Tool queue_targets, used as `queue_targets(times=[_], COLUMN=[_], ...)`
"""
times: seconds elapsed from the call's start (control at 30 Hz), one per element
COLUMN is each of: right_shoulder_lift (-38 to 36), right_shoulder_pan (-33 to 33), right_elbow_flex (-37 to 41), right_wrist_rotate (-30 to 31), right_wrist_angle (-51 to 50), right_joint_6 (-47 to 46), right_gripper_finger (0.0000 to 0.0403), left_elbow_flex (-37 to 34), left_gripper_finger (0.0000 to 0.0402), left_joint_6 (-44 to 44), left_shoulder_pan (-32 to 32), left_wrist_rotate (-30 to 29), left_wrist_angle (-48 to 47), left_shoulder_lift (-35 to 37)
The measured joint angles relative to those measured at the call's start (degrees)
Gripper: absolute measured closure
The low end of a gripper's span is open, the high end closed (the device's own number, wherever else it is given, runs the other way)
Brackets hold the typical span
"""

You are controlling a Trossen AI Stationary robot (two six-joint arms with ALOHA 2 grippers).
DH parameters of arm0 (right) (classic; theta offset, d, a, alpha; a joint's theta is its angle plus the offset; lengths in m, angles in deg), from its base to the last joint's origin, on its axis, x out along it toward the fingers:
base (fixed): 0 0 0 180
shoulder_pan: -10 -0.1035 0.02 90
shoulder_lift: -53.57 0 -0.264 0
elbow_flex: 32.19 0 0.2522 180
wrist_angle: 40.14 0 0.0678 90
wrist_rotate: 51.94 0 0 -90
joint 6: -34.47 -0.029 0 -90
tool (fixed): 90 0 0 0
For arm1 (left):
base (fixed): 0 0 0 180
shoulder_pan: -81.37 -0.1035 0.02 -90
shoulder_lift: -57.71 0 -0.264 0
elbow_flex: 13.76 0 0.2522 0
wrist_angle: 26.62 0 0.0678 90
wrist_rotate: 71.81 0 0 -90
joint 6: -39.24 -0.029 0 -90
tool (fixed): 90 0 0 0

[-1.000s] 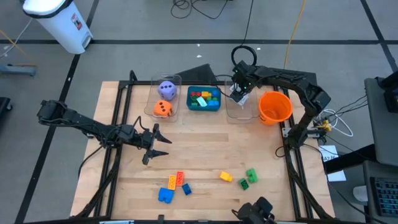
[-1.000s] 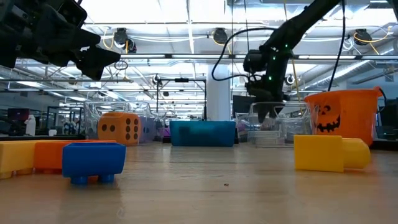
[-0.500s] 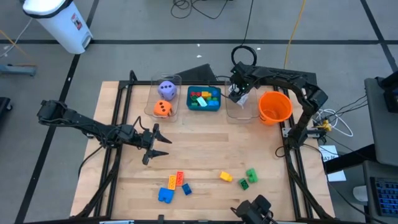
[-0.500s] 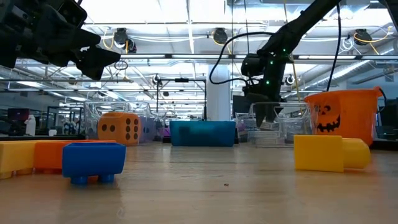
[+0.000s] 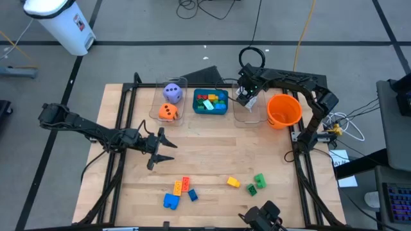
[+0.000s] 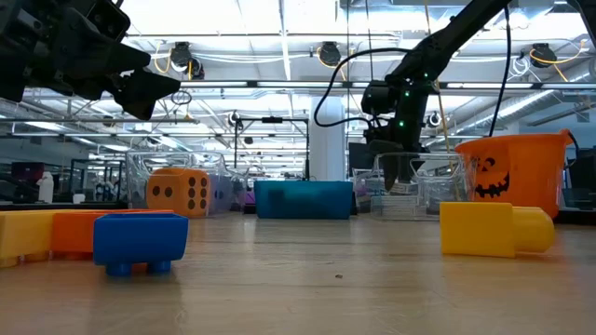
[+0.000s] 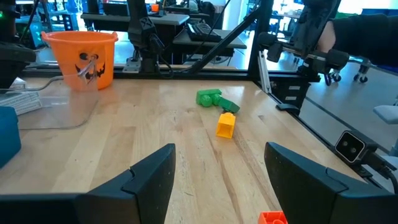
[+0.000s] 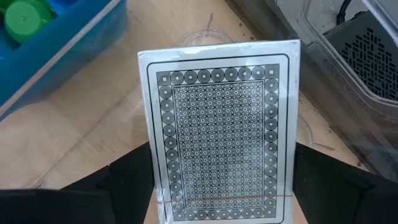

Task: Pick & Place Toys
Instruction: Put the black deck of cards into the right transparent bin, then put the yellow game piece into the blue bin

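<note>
Right gripper (image 8: pixel 224 186) clamping patterned card (image 8: pixel 221 124) over clear bin (image 5: pixel 249 110) (teal tray (image 5: pixel 210 110) beside), orange bowl (image 5: pixel 284 110) near — left gripper (image 7: pixel 217 180) spread wide.

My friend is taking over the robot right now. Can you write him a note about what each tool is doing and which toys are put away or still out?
Right tool: shut on a patterned card, held over the clear bin beside the orange bowl.
Left tool: open, empty, waiting above the table's left middle.
Done: purple die and orange die sit in the left clear bin; several bricks lie in the teal tray.
Left: release the card into its bin, then collect the loose bricks near the front: blue, orange, yellow and green.
</note>
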Motion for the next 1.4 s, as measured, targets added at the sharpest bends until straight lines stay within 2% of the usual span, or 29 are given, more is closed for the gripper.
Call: queue_targets(times=[0.33,0.5,0.67,0.77,0.9,0.97,1.1,1.23,1.4], right_shoulder_lift=[-0.2,-3.1,-9.0,-13.2,-18.2,-20.2,-23.0,-24.7,-24.8], right_shoulder_pan=[0.0,0.0,-0.5,-2.2,-5.8,-8.0,-15.4,-26.5,-41.0], right_elbow_flex=[0.0,0.0,0.0,0.0,0.0,0.0,0.0,2.9,11.6], right_wrist_rotate=[0.0,0.1,0.0,-0.1,-1.9,-7.3,-18.2,-18.9,-14.7], right_wrist_angle=[-1.6,-3.0,-4.4,-4.5,-3.8,-3.7,-2.5,5.2,29.2], right_joint_6=[-0.4,1.6,1.4,-2.1,-13.7,-16.7,-17.1,-17.0,-14.7], right_gripper_finger=[0.0029,0.0023,0.0025,0.0026,0.0026,0.0026,0.0026,0.0026,0.0026], left_elbow_flex=[0.0,0.0,0.0,0.0,0.0,0.0,0.0,0.0,0.0], left_gripper_finger=[0.0149,0.0149,0.0149,0.0149,0.0149,0.0149,0.0149,0.0149,0.0149], left_joint_6=[0.1,0.1,-0.2,-0.5,-0.5,-0.5,-0.2,-0.2,-0.1], left_shoulder_pan=[0.0,0.0,0.0,0.0,0.0,0.0,0.0,0.0,0.0], left_wrist_rotate=[0.0,0.0,0.0,0.0,0.0,0.0,0.0,0.0,-0.1], left_wrist_angle=[-0.2,-0.4,-0.4,-0.4,-0.4,-0.4,-0.3,-0.1,0.2], left_shoulder_lift=[0.0,0.0,0.0,0.0,0.0,0.0,0.0,0.0,0.0])
